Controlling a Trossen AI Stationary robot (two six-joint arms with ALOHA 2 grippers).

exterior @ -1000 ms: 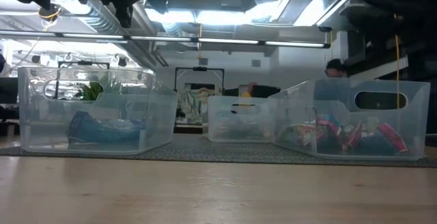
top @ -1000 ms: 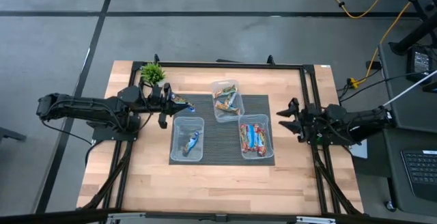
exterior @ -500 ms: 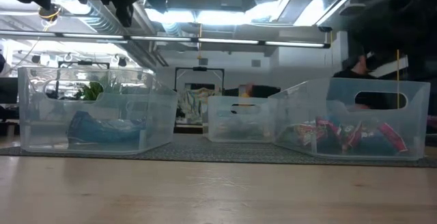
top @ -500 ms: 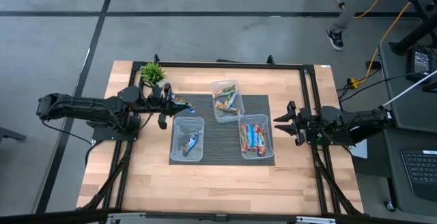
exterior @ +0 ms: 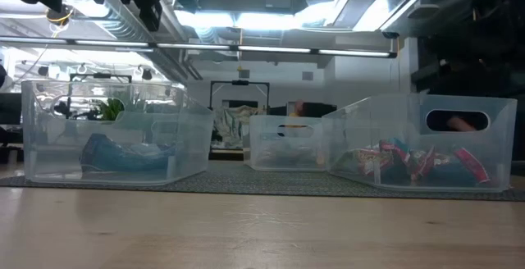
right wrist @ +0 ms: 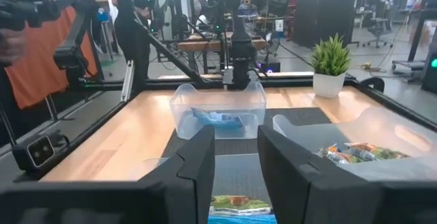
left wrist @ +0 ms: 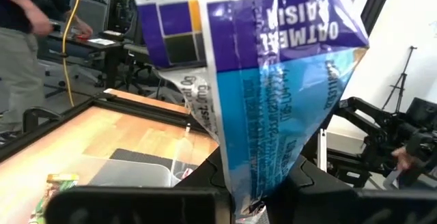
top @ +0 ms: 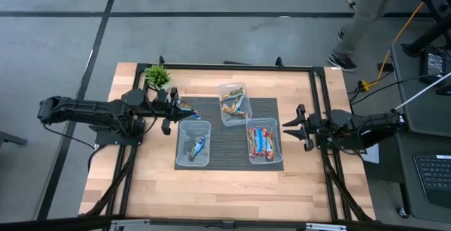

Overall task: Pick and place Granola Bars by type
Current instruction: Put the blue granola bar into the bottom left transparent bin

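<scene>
Blue-and-purple wrapper (left wrist: 273, 80) with white lettering; clear tubs (top: 193, 144) on a dark ribbed mat (top: 225, 143); pale wood table (top: 225, 189); green plant (top: 158, 75)

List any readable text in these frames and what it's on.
"OATMEAL RAISIN", seen upside down, on the blue and purple shiny-wrapped granola bar held in the left pincer.
Smaller print on the same wrapper: too blurred to read.
Wrappers in the clear plastic tubs: too small to read.

Bright overhead glare, soft shadows
</scene>
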